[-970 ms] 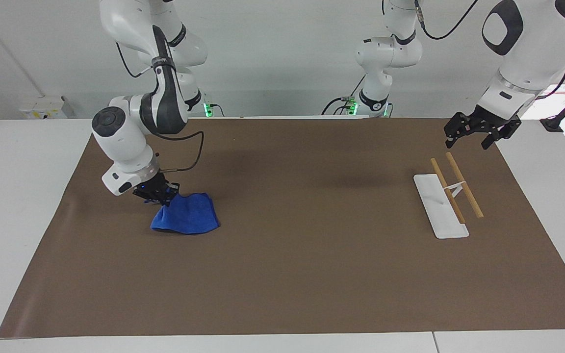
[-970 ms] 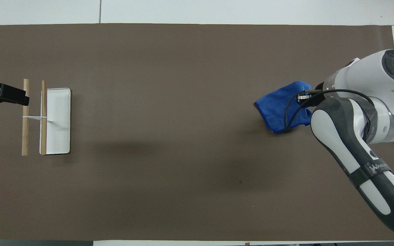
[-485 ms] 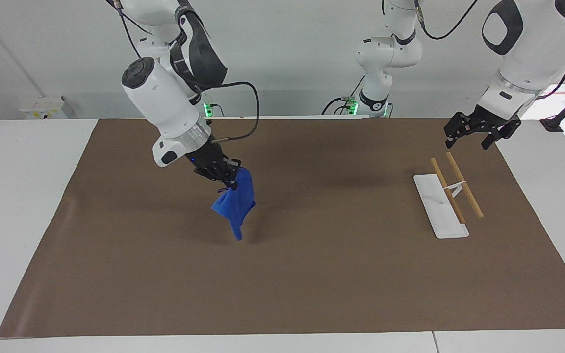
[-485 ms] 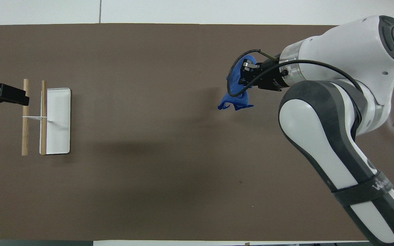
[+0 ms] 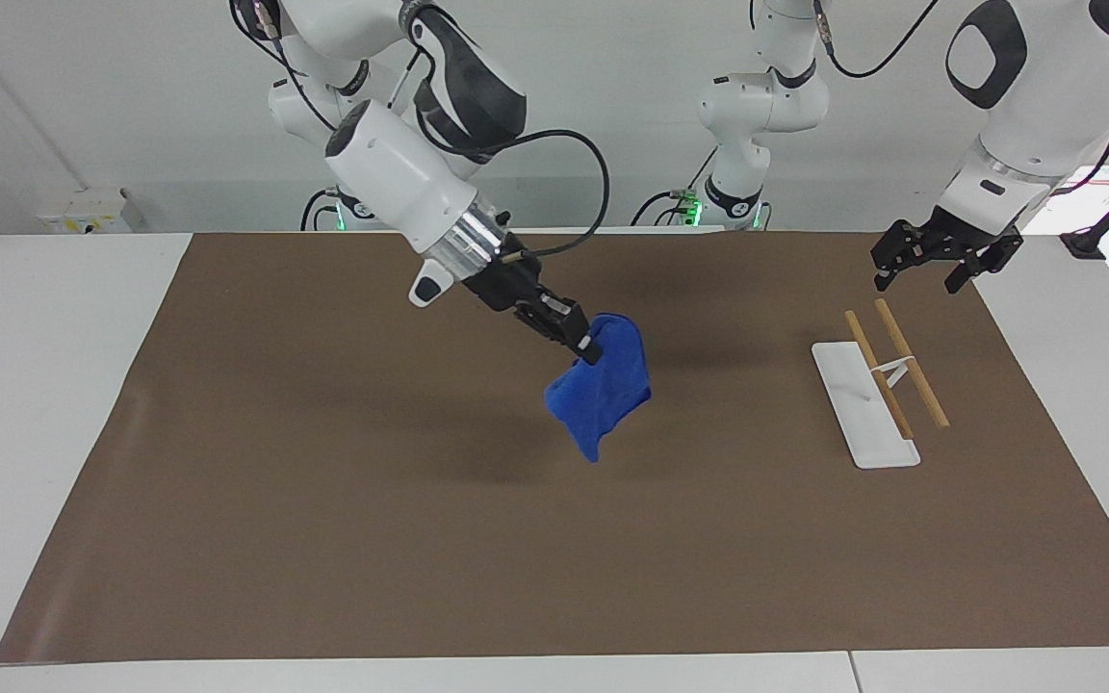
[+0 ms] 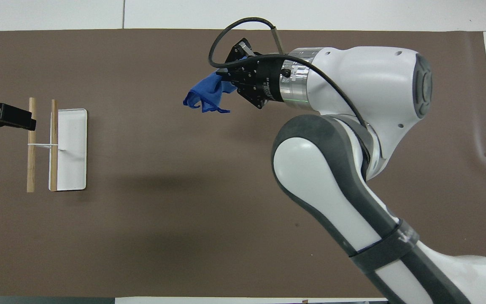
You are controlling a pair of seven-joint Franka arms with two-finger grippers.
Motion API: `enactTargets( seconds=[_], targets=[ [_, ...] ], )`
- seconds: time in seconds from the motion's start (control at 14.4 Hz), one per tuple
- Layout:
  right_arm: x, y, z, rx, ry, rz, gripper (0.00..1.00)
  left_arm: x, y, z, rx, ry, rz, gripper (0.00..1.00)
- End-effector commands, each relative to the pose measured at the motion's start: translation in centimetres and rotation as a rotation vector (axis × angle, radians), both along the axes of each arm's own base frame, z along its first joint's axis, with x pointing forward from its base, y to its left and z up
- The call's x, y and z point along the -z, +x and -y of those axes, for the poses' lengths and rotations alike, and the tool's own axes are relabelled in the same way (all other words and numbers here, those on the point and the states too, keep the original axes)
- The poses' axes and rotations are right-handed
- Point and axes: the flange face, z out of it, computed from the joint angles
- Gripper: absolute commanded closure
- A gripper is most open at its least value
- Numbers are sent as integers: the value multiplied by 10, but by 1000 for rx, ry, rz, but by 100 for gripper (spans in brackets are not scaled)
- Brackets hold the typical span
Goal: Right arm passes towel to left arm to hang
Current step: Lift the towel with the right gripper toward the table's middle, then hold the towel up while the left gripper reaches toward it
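The blue towel (image 5: 603, 390) (image 6: 206, 93) hangs bunched in the air over the middle of the brown mat, clear of the surface. My right gripper (image 5: 585, 342) (image 6: 228, 71) is shut on the towel's upper edge, its arm stretched out from the right arm's end. My left gripper (image 5: 932, 262) (image 6: 13, 118) hovers open over the mat's edge at the left arm's end, just beside the rack (image 5: 877, 385) (image 6: 53, 145), and waits. The rack is a white base plate carrying two wooden bars on a thin white stand.
A brown mat (image 5: 554, 577) (image 6: 184, 232) covers most of the white table. The base of my left arm (image 5: 757, 106) stands at the robots' edge of the table. Cables and a small box lie off the mat at the table's ends.
My right arm has lifted the towel off the mat at its own end and carried it through the air to the middle. The left gripper has not moved.
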Motion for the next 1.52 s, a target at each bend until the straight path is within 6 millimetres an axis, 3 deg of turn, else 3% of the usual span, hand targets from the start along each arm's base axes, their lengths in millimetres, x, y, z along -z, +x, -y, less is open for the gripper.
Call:
enactTargets(
  seconds=[0.0,0.21,0.42,0.76,1.25,1.45],
  targets=[
    [-3,3,-10,92,93,-67,100,0,-5,-3,2,19,12,0],
    [-12,2,-27,175,190,-79,100,1,-5,-3,2,19,10,0],
    [-11,1,-29,202,220,-118,100,1,-5,-3,1,19,10,0],
    [-13,0,-33,205,231,-125,100,1,-5,18,13,13,21,0],
    [-12,1,-33,208,229,-124,100,13,16,56,-443,-290,13,0],
    [-13,0,-33,205,228,-121,100,29,24,87,-699,-361,-18,0]
  ],
)
